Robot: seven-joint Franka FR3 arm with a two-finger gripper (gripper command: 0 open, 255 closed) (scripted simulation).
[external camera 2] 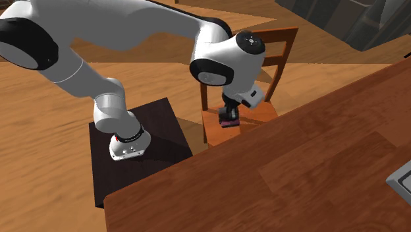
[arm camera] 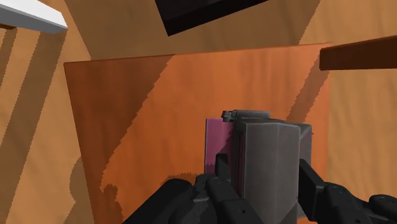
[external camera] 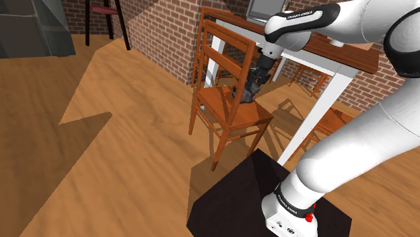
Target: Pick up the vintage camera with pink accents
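The grey camera (arm camera: 270, 143) with a pink face is clasped at its sides by the black gripper (arm camera: 264, 168), fingers closed partway on it; it is over the wooden chair (external camera 2: 253, 115) seat; contact with the seat is unclear; a brown table (external camera 2: 316, 165) stands just beside.

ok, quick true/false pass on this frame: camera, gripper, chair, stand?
1. The gripper has the camera clasped between its fingers. True.
2. The camera is over the table. False: it is over the seat of the wooden chair, and the table stands beside the chair.
3. The camera has a grey body with a pink part on one side. True.
4. The stand under the arm is white. False: it is a black box, and only the arm on it is white.
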